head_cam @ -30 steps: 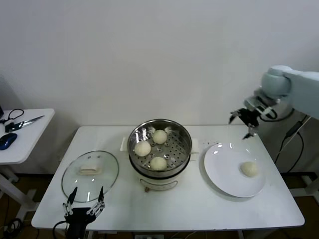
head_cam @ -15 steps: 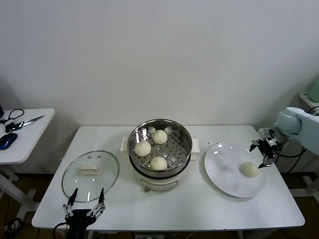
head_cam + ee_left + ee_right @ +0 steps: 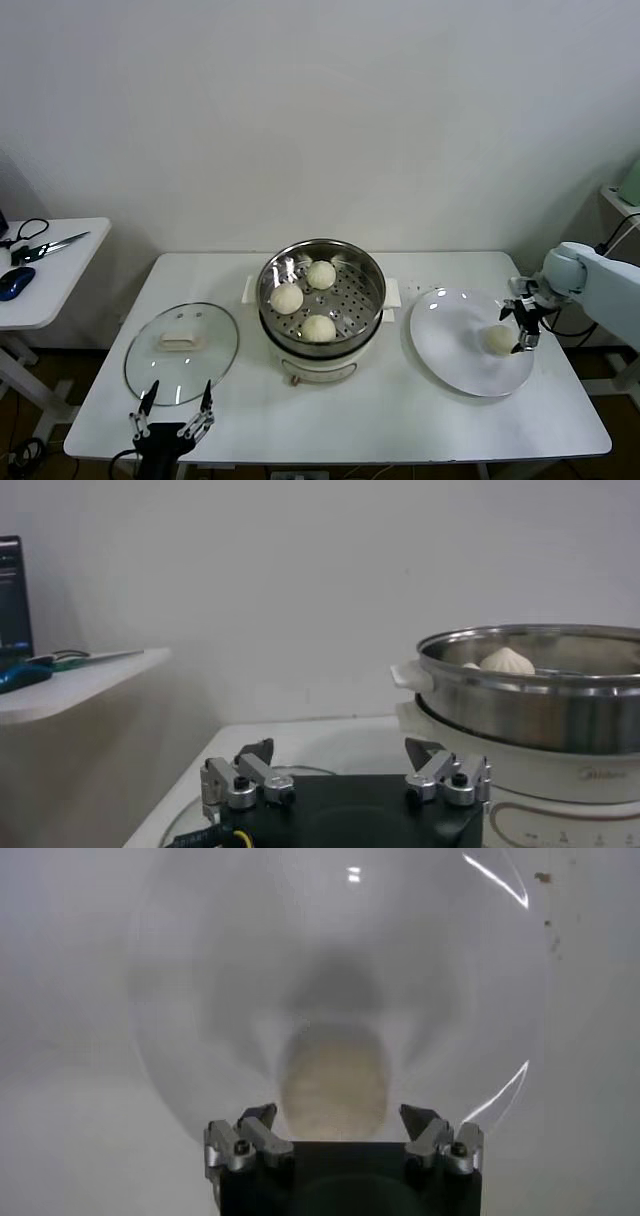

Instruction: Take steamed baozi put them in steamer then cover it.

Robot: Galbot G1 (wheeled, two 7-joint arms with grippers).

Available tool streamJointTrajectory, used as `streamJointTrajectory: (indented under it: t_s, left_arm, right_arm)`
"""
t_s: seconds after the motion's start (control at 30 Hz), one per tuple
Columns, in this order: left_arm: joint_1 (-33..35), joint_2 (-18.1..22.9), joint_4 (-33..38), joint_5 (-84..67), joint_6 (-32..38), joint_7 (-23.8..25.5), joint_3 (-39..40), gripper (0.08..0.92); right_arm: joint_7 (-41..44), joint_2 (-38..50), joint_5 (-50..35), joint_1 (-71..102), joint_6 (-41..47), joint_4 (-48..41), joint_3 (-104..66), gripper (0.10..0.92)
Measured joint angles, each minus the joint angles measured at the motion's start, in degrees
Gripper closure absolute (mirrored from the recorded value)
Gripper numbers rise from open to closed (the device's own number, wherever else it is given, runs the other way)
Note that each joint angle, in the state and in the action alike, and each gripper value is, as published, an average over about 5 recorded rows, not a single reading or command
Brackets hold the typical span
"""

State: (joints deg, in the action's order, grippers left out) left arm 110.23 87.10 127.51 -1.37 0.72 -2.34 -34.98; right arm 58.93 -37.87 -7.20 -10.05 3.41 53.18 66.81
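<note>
Now baozi (image 3: 499, 340) lies between right gripper (image 3: 523, 327) fingers.

even, soft light from above; faint shadows under the steamer (image 3: 320, 300) and plate (image 3: 470, 342). glare streaks on the plate rim in the right wrist view, where the bun (image 3: 333, 1083) is blurred. left wrist view is dim, backdrop soft.
</note>
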Motion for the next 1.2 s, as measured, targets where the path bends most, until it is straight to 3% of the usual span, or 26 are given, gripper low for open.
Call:
streamJointTrajectory:
  t_s: [0.17, 0.27, 0.67, 1.2]
  left_arm:
    - [-0.1, 0.0, 0.0, 0.0, 0.0, -0.1, -0.1, 0.177]
    - [-0.1, 0.0, 0.0, 0.1, -0.1, -0.1, 0.0, 0.177]
    - [-0.2, 0.1, 0.0, 0.4, -0.2, -0.3, -0.2, 0.177]
    - [-0.7, -0.4, 0.0, 0.7, -0.7, 0.1, -0.1, 0.177]
  right_arm:
    - [0.1, -0.1, -0.1, 0.7, 0.4, -0.2, -0.9, 0.401]
    - [0.1, -0.1, -0.1, 0.7, 0.5, -0.1, -1.2, 0.441]
    - [1.6, 0.1, -5.5, -9.8, -0.1, 3.3, 5.3, 0.448]
    - [1.2, -13.6, -33.5, -43.9, 6.2, 18.0, 23.0, 0.448]
